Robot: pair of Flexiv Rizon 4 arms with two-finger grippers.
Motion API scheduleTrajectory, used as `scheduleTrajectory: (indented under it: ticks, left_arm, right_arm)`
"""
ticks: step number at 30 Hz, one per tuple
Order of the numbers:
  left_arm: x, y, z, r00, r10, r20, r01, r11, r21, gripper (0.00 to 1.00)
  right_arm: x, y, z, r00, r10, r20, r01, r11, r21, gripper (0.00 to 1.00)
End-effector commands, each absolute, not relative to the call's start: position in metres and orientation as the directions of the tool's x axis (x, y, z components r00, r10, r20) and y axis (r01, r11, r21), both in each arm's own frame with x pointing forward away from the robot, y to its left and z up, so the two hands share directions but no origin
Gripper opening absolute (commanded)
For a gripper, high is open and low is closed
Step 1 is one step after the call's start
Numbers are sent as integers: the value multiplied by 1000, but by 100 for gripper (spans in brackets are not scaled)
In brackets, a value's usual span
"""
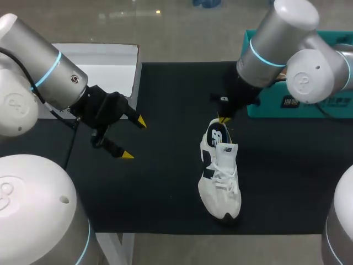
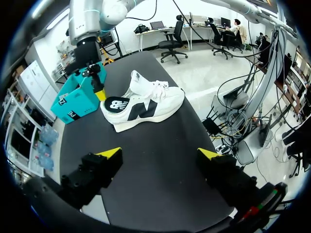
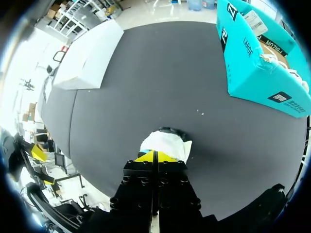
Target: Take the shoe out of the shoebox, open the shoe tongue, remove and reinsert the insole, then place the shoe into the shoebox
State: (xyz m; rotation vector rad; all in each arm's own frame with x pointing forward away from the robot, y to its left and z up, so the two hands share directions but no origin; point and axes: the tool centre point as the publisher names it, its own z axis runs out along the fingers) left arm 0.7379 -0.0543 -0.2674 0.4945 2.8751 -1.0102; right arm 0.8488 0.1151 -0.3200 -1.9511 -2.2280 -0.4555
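**Shoe out on the desk, right fingers closed at its heel**

The black desk (image 1: 165, 182) carries everything in the head view. My left arm (image 1: 44, 72) comes in from the left side. My right arm (image 1: 276, 38) comes in from the far right corner and passes over the front of the shoebox.

A white box (image 1: 110, 66) lies at the desk's far left edge, behind the left arm. The teal shoebox (image 1: 262, 107) stands at the far right. In the right wrist view its top is open.

The shoe (image 1: 220, 171), white with a dark side panel and a dark heel, rests on the desk right of the middle, outside the shoebox and apart from it. Its heel points to the far side and its toe to the near edge. The laces are tied over the tongue.

The left gripper (image 1: 135, 138) hangs over bare desk, well to the left of the shoe. Its fingers (image 2: 111, 152) are spread wide with nothing between them. In the left wrist view the shoe lies ahead of them, side on.

The right gripper (image 1: 223, 118) is down at the shoe's heel. Its yellow tips are drawn together with no gap showing in the right wrist view, directly over the heel rim. I cannot tell whether they pinch any of the heel between them.
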Motion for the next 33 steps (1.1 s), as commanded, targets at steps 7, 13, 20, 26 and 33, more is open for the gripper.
scheduleTrajectory:
  ticks: [7,13,20,26,33]
  left_arm:
    - [738,-55,-268,-947,281,-155,316,737,-598,100]
    - [738,-55,-268,-947,281,-155,316,737,-598,100]
    - [738,-55,-268,-947,281,-155,316,737,-598,100]
    - [738,-55,-268,-947,281,-155,316,737,-598,100]
    - [738,-55,-268,-947,281,-155,316,737,-598,100]
  right_arm:
    - [829,132,-342,-139,925,353,988,107,107,0]
    - [830,124,-331,-136,931,339,988,102,117,0]
    - [824,124,-334,-133,943,305,990,112,87,0]
    - [824,130,-348,-133,940,313,991,116,71,0]
    - [820,132,-372,-112,940,321,994,109,25,0]
